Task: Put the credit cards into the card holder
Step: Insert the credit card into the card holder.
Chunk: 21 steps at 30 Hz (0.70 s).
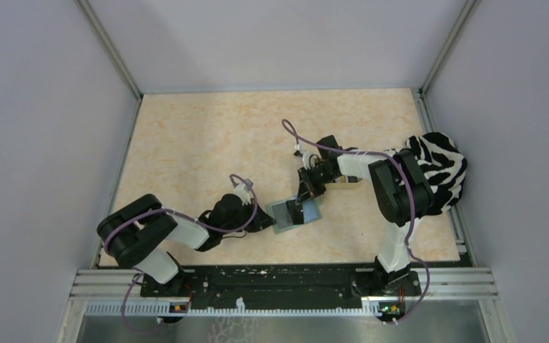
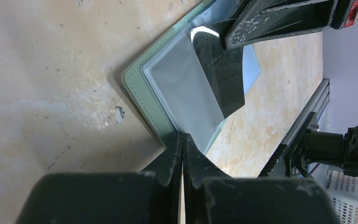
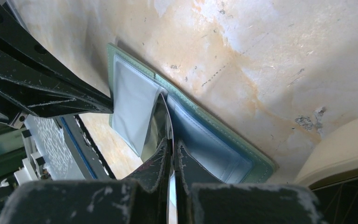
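Lying open on the bench (image 1: 207, 143), centre front: card holder (image 1: 294, 213), pale green outside, blue-grey inside. Left gripper (image 2: 182, 137): fingers together, pinching the holder's near edge. Right gripper (image 3: 170, 143): clamped on one black credit card (image 2: 220, 74), tilted, its lower end at the holder's inner face; whether pocketed, unclear. Tan tray (image 3: 340, 149) just beside the holder.

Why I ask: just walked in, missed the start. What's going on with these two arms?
The left arm's fingers are shut on one edge of the card holder, holding it spread open on the table. The right arm's fingers pinch a black credit card, angled down onto the holder's clear pocket. The card is not yet seated.
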Available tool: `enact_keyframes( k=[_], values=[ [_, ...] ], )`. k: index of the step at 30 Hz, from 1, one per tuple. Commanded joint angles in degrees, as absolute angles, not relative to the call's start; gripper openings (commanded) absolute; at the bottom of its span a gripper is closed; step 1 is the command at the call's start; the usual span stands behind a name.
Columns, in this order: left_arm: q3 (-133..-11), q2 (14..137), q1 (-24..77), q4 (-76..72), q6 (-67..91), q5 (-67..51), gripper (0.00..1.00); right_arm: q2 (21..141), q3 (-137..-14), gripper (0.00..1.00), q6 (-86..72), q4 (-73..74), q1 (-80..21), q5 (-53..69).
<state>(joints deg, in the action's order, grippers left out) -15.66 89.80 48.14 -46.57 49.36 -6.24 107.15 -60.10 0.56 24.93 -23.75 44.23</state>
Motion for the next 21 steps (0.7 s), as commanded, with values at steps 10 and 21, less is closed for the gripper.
enact_keyframes(
  k=[10, 21],
  values=[
    [-16.7, 91.1, 48.3, -42.2, 47.3, -5.7, 0.04, 108.0, -62.3, 0.00, 5.6, 29.2, -25.0, 41.4],
    [-17.5, 91.0, 48.3, -40.9, 46.6, -5.5, 0.03, 108.0, -62.7, 0.00, 6.9, 30.3, -25.4, 42.1]
  ],
)
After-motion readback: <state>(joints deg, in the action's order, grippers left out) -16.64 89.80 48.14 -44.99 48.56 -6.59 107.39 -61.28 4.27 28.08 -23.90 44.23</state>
